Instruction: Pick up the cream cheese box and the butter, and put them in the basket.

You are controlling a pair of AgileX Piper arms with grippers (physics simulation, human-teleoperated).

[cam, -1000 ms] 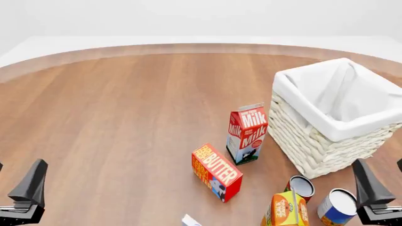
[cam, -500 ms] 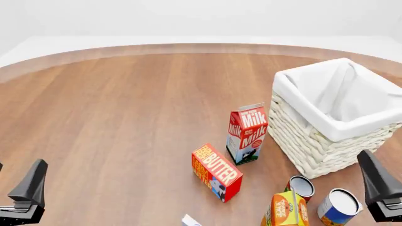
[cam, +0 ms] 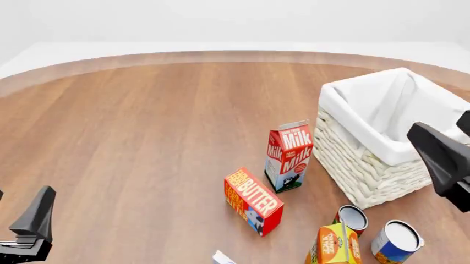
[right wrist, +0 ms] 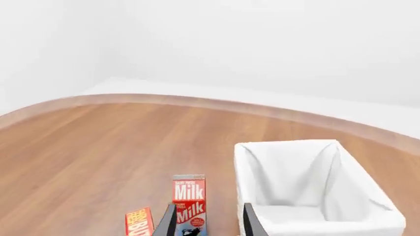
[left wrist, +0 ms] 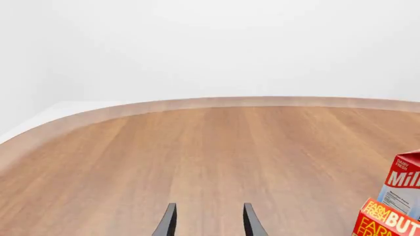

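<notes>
Holding nothing, my right gripper had its fingers widely parted, and my left gripper matched it. Reaching for the butter, I judged I could topple the milk carton just beside it. The cream cheese box barely showed. The basket held nothing I could see.
</notes>
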